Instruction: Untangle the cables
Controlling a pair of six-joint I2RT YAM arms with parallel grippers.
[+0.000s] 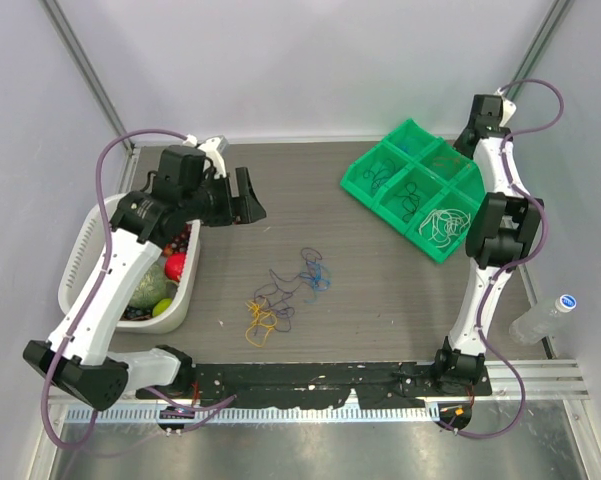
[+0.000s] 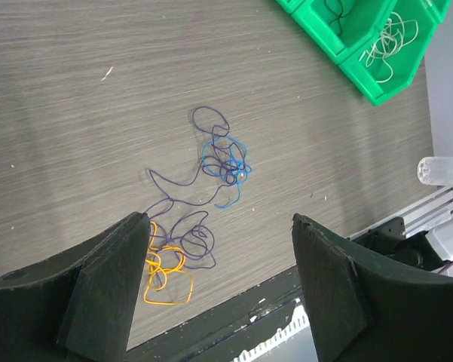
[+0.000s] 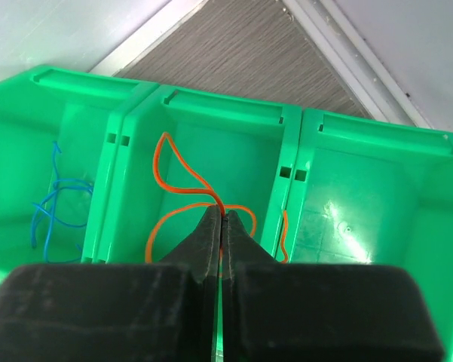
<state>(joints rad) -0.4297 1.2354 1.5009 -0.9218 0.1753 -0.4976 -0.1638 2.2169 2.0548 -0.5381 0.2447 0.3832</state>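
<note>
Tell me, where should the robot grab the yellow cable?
Pinch the yellow cable at its near loop, coming straight down with the open left gripper. That loop lies flat and sticks out past the purple cable, so probably nothing else gets caught.

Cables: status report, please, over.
Left gripper open, clear of tangle on table. Right gripper shut, tips at orange cable in green bin, grip unconfirmed. Purple, blue, yellow strands knotted. Nothing blocking them.
</note>
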